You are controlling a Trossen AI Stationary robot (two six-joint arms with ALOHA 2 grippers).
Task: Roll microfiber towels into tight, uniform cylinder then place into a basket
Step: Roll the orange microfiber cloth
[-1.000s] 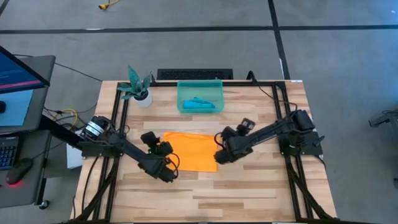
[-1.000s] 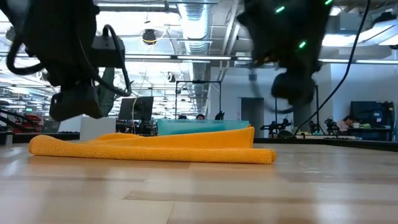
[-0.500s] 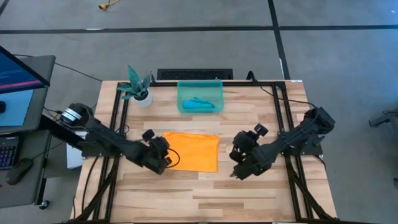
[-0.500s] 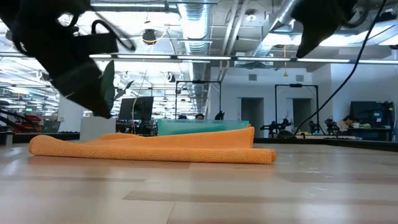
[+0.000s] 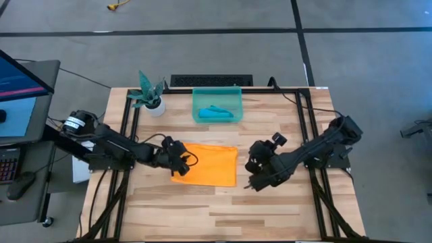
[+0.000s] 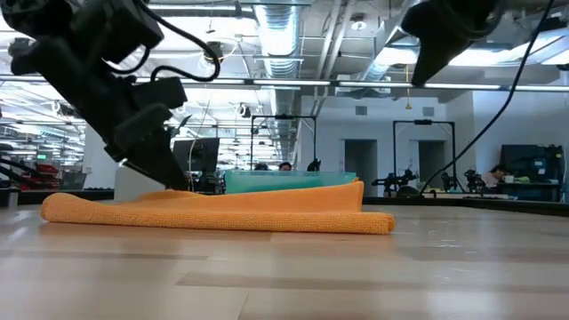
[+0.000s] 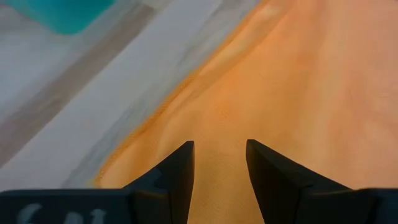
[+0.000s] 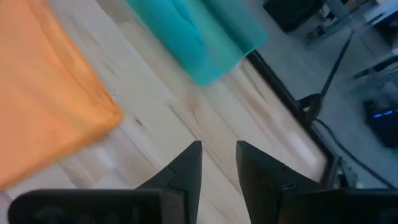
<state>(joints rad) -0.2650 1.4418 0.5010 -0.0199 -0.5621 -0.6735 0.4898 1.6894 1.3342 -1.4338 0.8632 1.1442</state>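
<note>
Orange-yellow towel lies flat and unrolled near the middle of the table, folded into a rectangle, its edges loose — this one is not yet started. Behind it, toward the far edge, the teal basket already holds the teal-blue towel as a rolled bundle, so by my reading about half the job is done. The left gripper sits low over the orange towel's left edge, its fingers a little apart with cloth showing between them, pinching nothing. The right gripper hangs above bare wood just off the towel's right edge, fingers parted and empty. Rolling and binning the orange towel remain.
</note>
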